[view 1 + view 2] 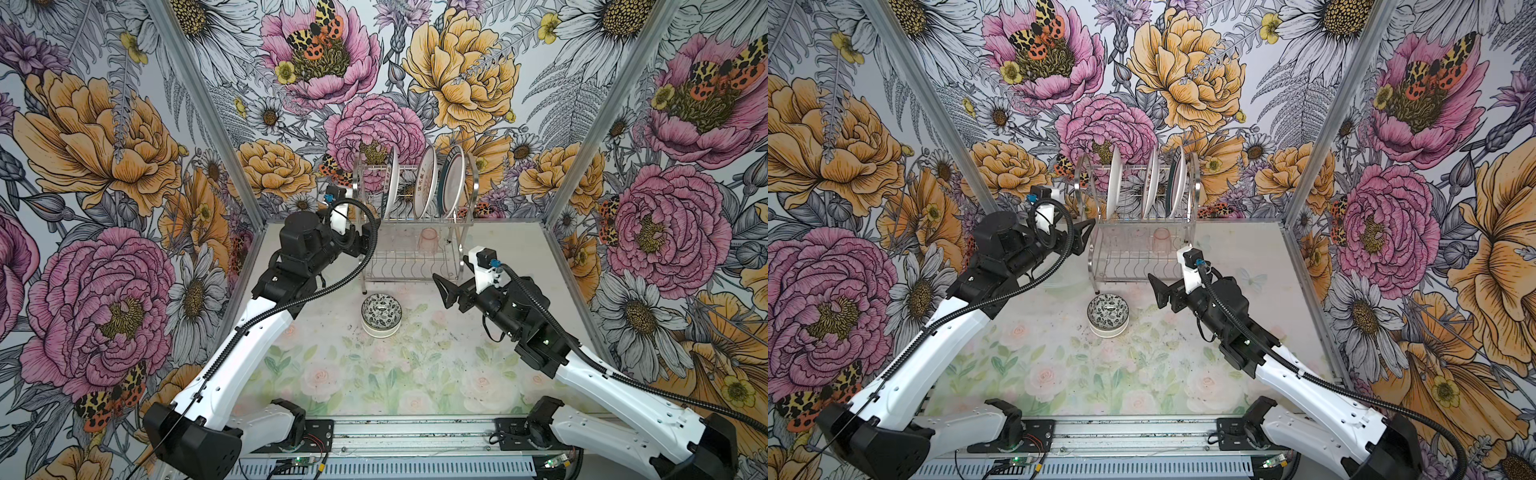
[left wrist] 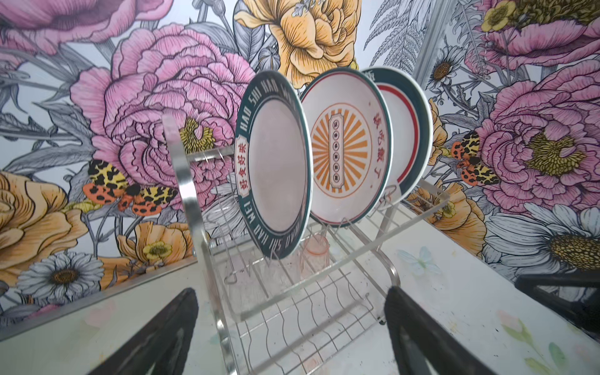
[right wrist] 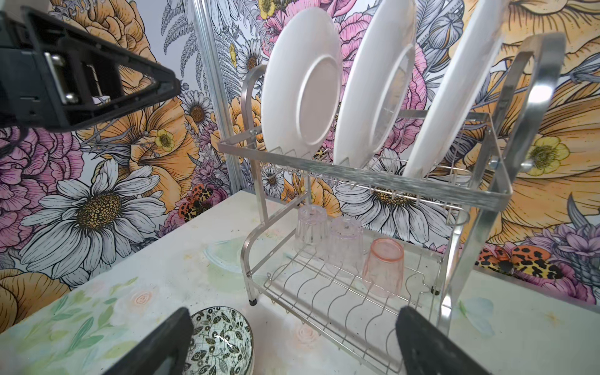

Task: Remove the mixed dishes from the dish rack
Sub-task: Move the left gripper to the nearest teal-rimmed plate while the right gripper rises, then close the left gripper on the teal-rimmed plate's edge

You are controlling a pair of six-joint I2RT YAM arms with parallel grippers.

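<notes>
3 round patterned plates stand upright atop the chrome wire dish rack: probably stiff, slippery, breakable; grip a top rim. Beside it, left pincer and right pincer gape empty.

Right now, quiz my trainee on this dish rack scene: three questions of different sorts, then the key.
1. True or false: three plates stand on edge in the dish rack's upper tier.
2. How many cups stand on the lower tier?
3. The bowl stack sits: A) on the upper tier, B) on the table in front of the rack, C) on the lower tier.
Key: 1 true; 2 three; 3 B.
</notes>
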